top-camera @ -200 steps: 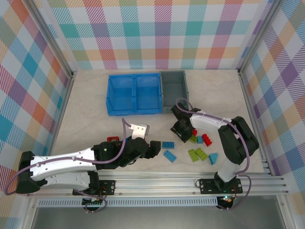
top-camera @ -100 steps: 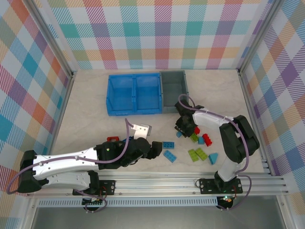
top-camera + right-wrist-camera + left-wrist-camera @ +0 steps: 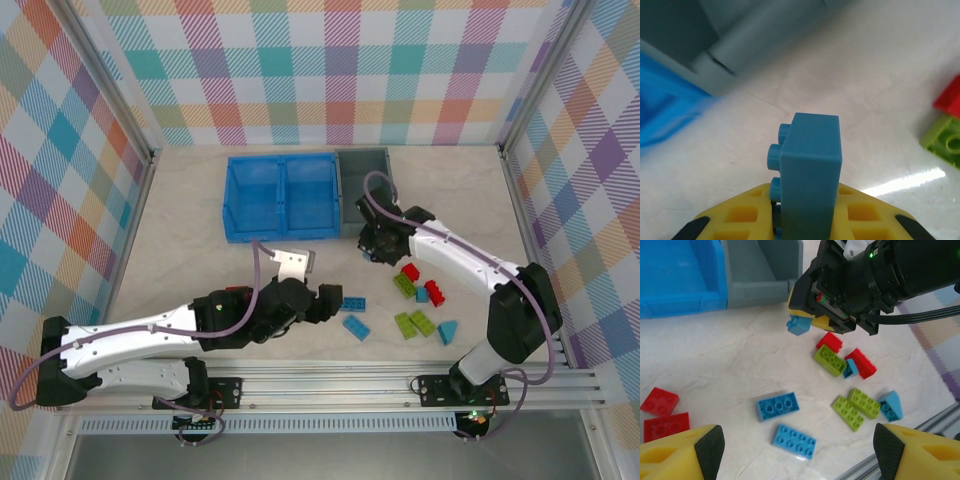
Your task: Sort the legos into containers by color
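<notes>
My right tool [image 3: 372, 250] grips a blue brick [image 3: 811, 165] just in front of the grey bin [image 3: 365, 185], off the bench [image 3: 200, 260], ready, I judge, for the bins. The brick's long axis runs out from the jaws toward that bin, studs sideways. My left tool [image 3: 797, 445] stands wide and empty, farther from the bin.

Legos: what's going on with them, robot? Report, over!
Right jaws shut on a blue brick. Left jaws open, empty. Blue bin nearby, nothing in between. Over.
</notes>
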You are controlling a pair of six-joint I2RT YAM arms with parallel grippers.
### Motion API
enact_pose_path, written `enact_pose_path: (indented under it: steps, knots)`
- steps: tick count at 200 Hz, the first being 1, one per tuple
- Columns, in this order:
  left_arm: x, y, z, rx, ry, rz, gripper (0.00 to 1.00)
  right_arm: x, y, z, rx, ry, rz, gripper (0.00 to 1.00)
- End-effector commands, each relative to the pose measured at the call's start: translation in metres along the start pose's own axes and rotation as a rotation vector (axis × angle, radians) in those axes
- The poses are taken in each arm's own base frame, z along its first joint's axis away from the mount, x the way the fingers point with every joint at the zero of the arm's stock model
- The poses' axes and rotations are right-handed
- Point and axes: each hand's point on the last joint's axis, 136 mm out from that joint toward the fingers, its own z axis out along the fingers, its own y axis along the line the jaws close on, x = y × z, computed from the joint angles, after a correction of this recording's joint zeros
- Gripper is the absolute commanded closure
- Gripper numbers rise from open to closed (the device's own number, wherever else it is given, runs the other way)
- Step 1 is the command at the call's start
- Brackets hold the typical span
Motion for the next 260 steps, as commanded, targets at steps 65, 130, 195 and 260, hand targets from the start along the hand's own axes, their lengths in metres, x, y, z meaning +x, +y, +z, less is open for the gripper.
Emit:
enact_pose_path:
  steps: [65,130,195,260]
  knots:
    - [-0.087,-0.008,0.001,-0.013,-0.068,-0.006,0.19,-0.099,0.055,0.071,0.041,0.017,-0.268,0.82]
    - [-0.08,0.006,0.016,-0.097,-0.01,-0.015,0.19,-0.111,0.052,0.107,0.105,0.082,-0.278,0.6]
    - [-0.052,0.083,-0.002,-0.331,0.083,-0.134,0.2,-0.134,0.091,0.012,-0.051,-0.08,-0.33,0.47]
    - [0.034,0.229,-0.024,-0.72,0.279,-0.421,0.31,0.037,0.125,-0.087,-0.575,-0.039,-0.694,0.49]
